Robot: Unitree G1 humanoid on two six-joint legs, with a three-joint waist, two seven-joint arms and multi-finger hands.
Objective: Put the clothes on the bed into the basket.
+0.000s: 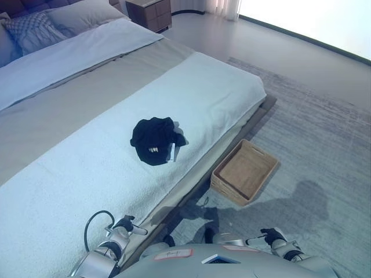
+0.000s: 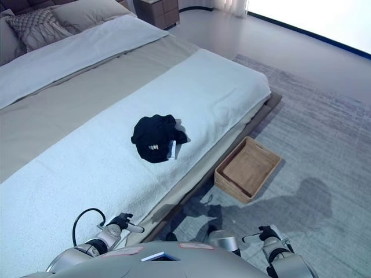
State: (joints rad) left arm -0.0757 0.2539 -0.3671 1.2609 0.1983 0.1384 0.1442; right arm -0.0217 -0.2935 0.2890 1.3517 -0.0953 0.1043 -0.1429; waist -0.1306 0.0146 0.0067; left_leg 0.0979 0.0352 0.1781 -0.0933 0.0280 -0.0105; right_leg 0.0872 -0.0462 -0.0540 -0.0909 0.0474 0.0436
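A crumpled black garment (image 1: 155,141) with a white tag lies on the white blanket of the bed (image 1: 203,92), near the bed's side edge. A brown woven basket (image 1: 255,152) stands on the rug beside the bed and holds nothing. My left hand (image 1: 124,225) is low at the bottom left, over the bed's near edge, with relaxed fingers and nothing in it. My right hand (image 1: 272,237) is low at the bottom right, over the rug, also relaxed and holding nothing. Both hands are well short of the garment and the basket.
Pillows (image 1: 36,29) lie at the head of the bed at the far left. A dark wooden nightstand (image 1: 149,13) stands beyond it. A grey rug (image 1: 324,145) covers the floor to the right of the bed.
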